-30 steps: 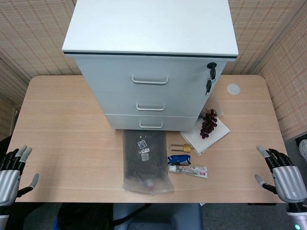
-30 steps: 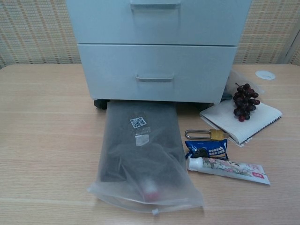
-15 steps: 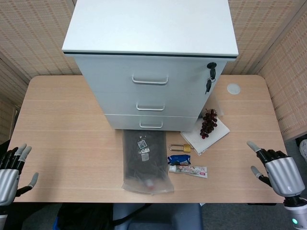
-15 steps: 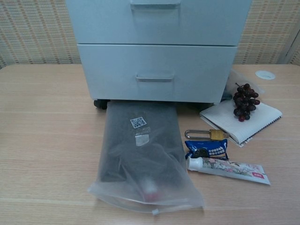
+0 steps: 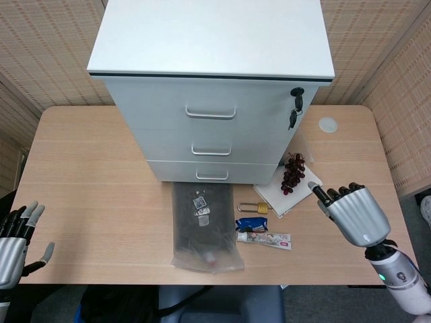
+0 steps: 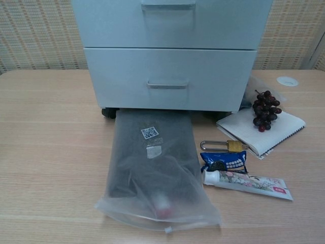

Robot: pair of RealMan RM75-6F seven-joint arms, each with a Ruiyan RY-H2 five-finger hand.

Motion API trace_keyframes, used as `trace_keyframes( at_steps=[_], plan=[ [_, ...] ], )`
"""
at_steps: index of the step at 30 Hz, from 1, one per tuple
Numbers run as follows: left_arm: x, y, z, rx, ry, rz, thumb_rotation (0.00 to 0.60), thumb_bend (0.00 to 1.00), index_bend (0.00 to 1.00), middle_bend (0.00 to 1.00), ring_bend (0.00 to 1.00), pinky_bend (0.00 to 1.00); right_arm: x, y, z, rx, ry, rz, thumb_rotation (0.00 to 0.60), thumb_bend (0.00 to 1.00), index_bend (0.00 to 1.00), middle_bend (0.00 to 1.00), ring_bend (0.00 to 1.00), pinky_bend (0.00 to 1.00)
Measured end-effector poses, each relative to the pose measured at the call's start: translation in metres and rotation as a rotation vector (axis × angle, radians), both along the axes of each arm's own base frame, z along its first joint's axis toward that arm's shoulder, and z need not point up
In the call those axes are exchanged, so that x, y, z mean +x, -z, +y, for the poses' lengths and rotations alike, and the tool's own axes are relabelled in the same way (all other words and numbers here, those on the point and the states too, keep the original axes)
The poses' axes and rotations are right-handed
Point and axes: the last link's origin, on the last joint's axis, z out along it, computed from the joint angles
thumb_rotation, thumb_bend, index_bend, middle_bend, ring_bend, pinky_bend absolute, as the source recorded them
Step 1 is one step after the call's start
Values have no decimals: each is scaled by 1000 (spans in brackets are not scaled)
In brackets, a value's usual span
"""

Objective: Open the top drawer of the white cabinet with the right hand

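Tabletop point(image 5: 87, 175): pale wood-grain laminate, rounded corners, woven-textured wall panels behind.

White cabinet point(image 5: 212, 81): boxy, smooth matte finish, flat top, standing at the back middle of the tabletop on small dark castors. Three drawers, each with a slim bar handle. Top drawer point(image 5: 202, 108) is flush with the front, closed; keys point(image 5: 293, 111) hang from a lock at its right corner.

Plastic bag point(image 6: 152, 168): long frosted pouch with dark contents and a square code label, lying flat just in front of the cabinet.

Notebook point(image 6: 264, 127): white, rectangular, set askew at the cabinet's right front corner, a bunch of dark grapes point(image 6: 265, 109) resting on it.

My right hand point(image 5: 350, 212): silver shell, dark fingers loosely apart, holding nothing, above the tabletop's right side, near the notebook and well apart from the top drawer's handle.

My left hand point(image 5: 15, 239): same build, fingers spread, holding nothing, at the front left edge.

Tube point(image 6: 249, 182): flattened, floral print, white cap.

Blue packet point(image 6: 223, 161): crinkled, printed with white lettering and a dark cookie.

Padlock point(image 6: 226, 146): brass body, steel shackle.

Small white disc point(image 5: 328, 124): round, set near the back right.
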Motion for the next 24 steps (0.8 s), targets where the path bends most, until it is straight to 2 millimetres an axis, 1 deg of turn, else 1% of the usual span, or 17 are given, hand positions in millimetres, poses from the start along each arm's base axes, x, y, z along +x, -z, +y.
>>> trace_keyframes(
  at_steps=[6, 12, 18, 22, 24],
  plan=[
    [-1, 0, 0, -4, -8, 7, 600, 375, 0, 0, 0, 72, 36, 4, -27, -37, -97, 12, 600, 216, 409, 923, 997, 1000],
    [-1, -1, 0, 1, -12, 10, 600, 376, 0, 0, 0, 72, 64, 12, -49, -64, -176, 0, 600, 217, 409, 927, 997, 1000],
    [-1, -1, 0, 3, -16, 15, 600, 376, 0, 0, 0, 72, 88, 17, -64, -95, -238, -27, 600, 217, 419, 930, 997, 1000],
    [-1, -1, 0, 2, -18, 17, 600, 375, 0, 0, 0, 72, 101, 19, -72, -113, -265, -47, 600, 217, 421, 930, 997, 1000],
    [-1, -1, 0, 2, -18, 17, 600, 376, 0, 0, 0, 72, 104, 19, -75, -119, -270, -53, 600, 220, 425, 930, 997, 1000]
  ],
)
